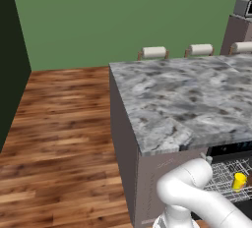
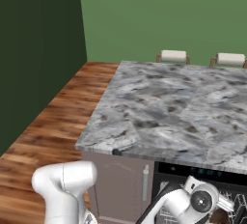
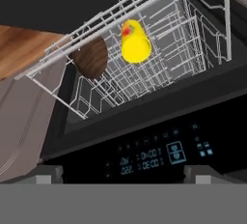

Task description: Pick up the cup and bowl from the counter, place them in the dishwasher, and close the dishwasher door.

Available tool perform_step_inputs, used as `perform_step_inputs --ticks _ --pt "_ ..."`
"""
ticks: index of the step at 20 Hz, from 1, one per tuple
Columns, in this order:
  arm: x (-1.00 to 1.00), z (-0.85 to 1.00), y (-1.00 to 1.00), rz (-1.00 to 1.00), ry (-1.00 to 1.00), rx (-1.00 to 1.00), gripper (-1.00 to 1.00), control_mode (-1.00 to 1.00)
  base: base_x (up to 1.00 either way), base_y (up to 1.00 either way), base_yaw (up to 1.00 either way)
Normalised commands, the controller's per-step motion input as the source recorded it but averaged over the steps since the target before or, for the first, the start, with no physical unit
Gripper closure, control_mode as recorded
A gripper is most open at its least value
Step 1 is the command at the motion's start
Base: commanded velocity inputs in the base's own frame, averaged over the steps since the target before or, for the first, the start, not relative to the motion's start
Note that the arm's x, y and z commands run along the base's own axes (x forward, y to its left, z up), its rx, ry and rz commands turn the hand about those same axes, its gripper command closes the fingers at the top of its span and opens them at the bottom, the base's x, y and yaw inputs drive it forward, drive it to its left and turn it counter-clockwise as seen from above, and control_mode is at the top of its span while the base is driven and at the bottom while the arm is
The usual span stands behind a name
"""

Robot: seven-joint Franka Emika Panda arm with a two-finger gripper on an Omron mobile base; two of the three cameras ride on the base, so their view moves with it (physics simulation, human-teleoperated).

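Cup (image 3: pixel 135 42) inside wire rack (image 3: pixel 159 59) of dishwasher (image 3: pixel 159 146), bowl (image 3: pixel 90 57) just beside it in same rack; fingers (image 3: pixel 123 175) spread apart, empty, near control strip (image 3: pixel 159 153), below desk (image 1: pixel 187 99).

pale digits glow on the black control strip (image 3: pixel 159 153) of the dishwasher (image 3: pixel 144 97), seemingly "0:00" and "22 0:00", too blurred to confirm; small icons beside them stay illegible.

The light wire rack (image 3: pixel 159 59) of the dishwasher (image 3: pixel 159 146) carries the yellow cup (image 3: pixel 135 43) and brown bowl (image 3: pixel 90 56).
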Motion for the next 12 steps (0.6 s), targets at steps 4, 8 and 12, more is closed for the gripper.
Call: perform_step_inputs --ticks 4,8,12 --pt "-0.24 -0.01 0.0 0.06 0.0 0.03 -1.0 -1.0 0.0 0.0 0.0" --pt "-0.2 0.0 0.0 0.07 0.0 0.04 -1.0 -1.0 0.0 0.0 0.0" --pt "-0.25 0.0 0.0 0.07 0.0 0.05 -1.0 -1.0 0.0 0.0 0.0"
